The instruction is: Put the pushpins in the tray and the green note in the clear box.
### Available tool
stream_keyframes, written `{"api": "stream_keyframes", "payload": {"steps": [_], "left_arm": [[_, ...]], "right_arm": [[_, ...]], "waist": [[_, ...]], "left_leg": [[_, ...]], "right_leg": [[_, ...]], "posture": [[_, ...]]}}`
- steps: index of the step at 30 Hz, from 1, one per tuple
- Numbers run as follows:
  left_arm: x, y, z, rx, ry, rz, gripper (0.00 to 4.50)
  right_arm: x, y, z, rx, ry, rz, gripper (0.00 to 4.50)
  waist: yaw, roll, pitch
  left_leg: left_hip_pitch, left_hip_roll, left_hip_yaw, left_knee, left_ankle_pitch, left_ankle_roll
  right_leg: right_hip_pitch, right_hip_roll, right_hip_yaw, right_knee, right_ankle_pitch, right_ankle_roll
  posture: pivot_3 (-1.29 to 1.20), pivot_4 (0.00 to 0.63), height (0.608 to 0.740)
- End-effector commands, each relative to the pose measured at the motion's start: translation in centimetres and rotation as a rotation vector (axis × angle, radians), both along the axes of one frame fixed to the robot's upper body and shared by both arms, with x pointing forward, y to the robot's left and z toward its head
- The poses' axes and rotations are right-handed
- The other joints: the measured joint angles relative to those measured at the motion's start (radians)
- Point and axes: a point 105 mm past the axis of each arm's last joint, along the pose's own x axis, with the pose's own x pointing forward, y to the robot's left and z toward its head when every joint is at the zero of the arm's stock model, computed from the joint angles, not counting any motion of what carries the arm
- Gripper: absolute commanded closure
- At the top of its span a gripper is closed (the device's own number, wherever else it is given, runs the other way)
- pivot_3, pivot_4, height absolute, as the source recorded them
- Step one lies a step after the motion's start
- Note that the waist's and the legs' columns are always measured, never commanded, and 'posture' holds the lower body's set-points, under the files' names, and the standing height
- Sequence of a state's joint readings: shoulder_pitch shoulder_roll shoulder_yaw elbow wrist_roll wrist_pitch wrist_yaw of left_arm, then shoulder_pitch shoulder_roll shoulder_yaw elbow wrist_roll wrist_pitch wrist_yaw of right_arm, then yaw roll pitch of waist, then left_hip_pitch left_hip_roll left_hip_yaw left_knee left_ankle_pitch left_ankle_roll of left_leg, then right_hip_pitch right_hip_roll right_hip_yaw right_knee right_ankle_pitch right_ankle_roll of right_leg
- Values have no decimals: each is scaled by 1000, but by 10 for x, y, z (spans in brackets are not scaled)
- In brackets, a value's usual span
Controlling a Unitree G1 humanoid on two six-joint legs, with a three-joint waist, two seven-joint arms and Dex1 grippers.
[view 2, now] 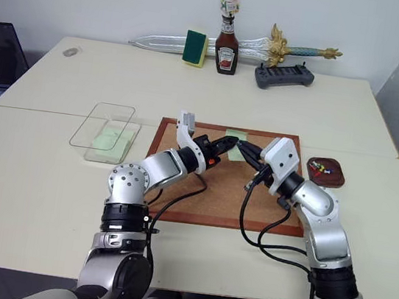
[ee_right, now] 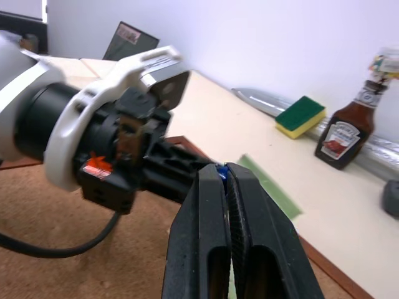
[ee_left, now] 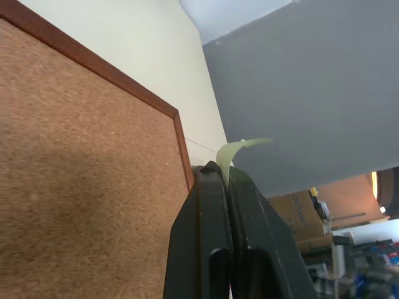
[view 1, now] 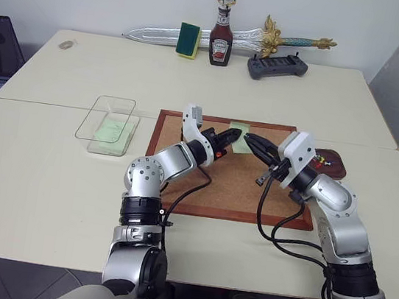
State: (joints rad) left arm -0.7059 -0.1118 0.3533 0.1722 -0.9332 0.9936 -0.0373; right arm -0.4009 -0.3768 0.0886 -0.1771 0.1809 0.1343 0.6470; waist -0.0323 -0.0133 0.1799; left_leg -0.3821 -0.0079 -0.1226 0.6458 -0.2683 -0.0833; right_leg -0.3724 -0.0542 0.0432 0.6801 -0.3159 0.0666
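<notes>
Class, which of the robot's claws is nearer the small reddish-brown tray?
Right. The right claw hovers over the corkboard, beside the tray; the left claw is farther away, pinching the pale green note.

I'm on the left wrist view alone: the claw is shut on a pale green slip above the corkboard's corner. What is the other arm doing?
Observer: The right claw is shut right beside the green note, with a blue pushpin at its tips.
Reviewer: Where's the tray?
Observer: The tray sits on the table just past the right edge of the corkboard, with small pins in it.
Reviewer: And the clear box?
Observer: The clear box is on the table left of the corkboard, with something pale green inside.
</notes>
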Motion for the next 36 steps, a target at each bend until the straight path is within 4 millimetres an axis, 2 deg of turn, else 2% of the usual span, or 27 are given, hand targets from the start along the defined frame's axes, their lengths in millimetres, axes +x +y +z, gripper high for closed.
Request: {"api": "stream_keyframes", "payload": {"steps": [1,3,7,12,18,22,27,36], "left_arm": [[1,0,5,14,-30,14,4484],[1,0,6,23,-40,16,4484],[-2,4,11,79,-122,20,4484],[-17,10,14,331,-361,7,4484],[-31,-2,11,391,-457,-49,4484],[-32,-5,11,393,-469,-49,4484],[-31,-5,11,394,-476,-45,4484],[-30,-6,10,396,-478,-55,4484]], "right_arm": [[-1,-6,18,69,-44,-34,4500],[6,-15,24,111,-36,-94,4500],[24,-47,26,147,11,-257,4500],[44,-88,11,109,105,-477,4500],[62,-130,-11,50,236,-695,4500],[68,-146,-24,-6,299,-766,4500],[69,-166,-30,-38,329,-850,4500],[64,-171,-36,-46,352,-873,4500]], "waist": [[0,0,0],[0,0,0],[0,0,0],[-1,0,0],[1,0,0],[1,0,0],[-1,0,0],[-1,0,0]], "left_leg": [[0,0,0,0,0,0],[0,0,0,0,0,0],[0,0,0,0,0,0],[0,0,1,-1,0,0],[0,0,2,0,0,0],[0,0,2,-1,0,0],[-1,0,3,-1,0,0],[-1,0,2,-1,0,0]], "right_leg": [[0,0,0,0,0,0],[0,0,0,0,0,0],[0,0,0,0,0,0],[-1,0,1,0,0,0],[-1,0,2,0,0,0],[-1,0,2,0,0,0],[-1,0,2,0,0,0],[-1,0,2,0,0,0]], "posture": [[0,150,740],[0,150,740],[0,150,740],[0,150,740],[0,150,740],[0,150,740],[0,150,740],[0,150,740]]}}
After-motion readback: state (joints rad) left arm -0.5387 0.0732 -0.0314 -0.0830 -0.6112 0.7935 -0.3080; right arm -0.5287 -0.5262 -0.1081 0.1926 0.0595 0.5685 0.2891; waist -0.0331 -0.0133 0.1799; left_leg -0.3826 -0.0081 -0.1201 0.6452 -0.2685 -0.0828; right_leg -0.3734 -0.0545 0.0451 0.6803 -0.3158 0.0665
